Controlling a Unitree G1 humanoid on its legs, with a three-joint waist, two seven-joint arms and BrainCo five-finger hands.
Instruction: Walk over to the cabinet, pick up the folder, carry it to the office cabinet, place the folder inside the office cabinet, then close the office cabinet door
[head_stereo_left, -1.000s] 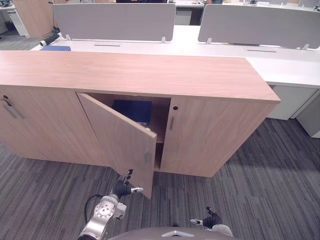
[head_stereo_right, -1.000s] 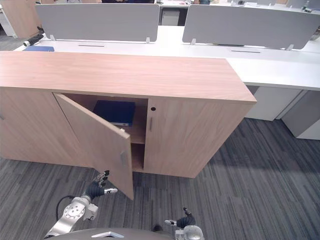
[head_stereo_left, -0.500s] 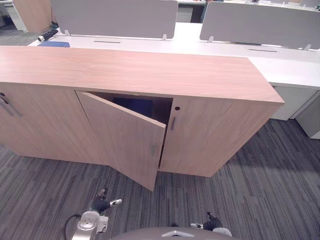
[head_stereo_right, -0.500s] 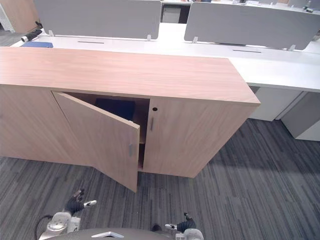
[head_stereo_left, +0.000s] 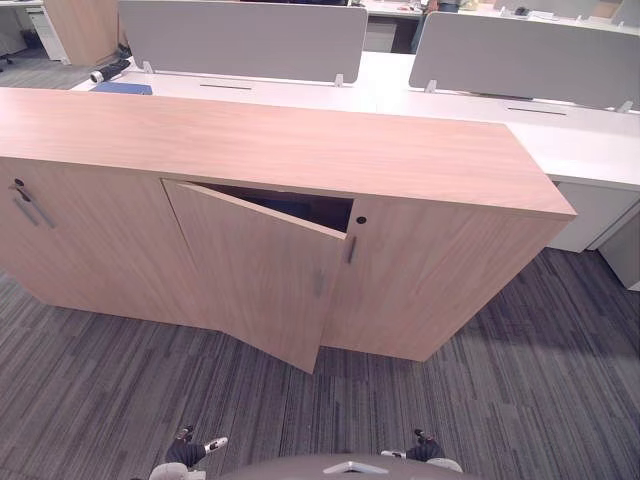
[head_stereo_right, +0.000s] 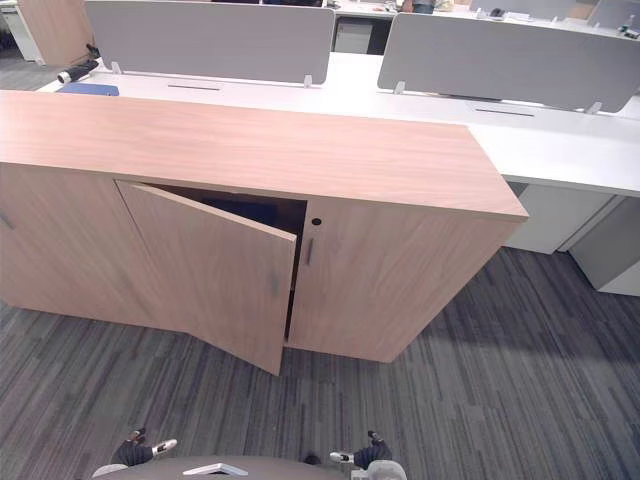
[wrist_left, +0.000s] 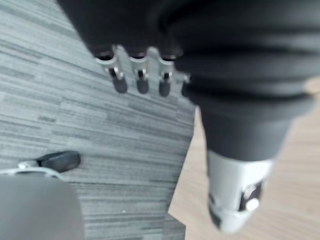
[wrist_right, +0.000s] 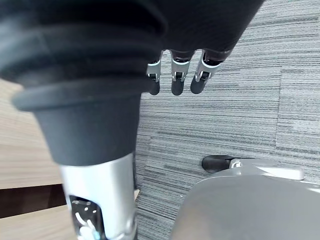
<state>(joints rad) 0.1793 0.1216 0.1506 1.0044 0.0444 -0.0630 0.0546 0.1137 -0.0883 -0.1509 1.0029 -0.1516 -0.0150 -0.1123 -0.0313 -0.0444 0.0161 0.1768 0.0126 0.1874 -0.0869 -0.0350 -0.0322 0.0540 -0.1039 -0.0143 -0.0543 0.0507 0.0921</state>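
Note:
The wooden office cabinet stands in front of me. Its middle door hangs partly ajar, with its free edge a little way out from the frame. Through the narrow dark gap above the door, a strip of the dark blue folder shows on the shelf inside. My left hand hangs low by my side, well short of the door, with its fingers relaxed and holding nothing. My right hand hangs low on the other side, its fingers also straight and empty.
Grey striped carpet lies between me and the cabinet. Behind the cabinet are white desks with grey divider screens. A blue item and a black roll lie on the far left desk.
The cabinet door has swung from about half open to partly ajar. My left hand has dropped from beside the door's edge down to my side. The view has shifted slightly.

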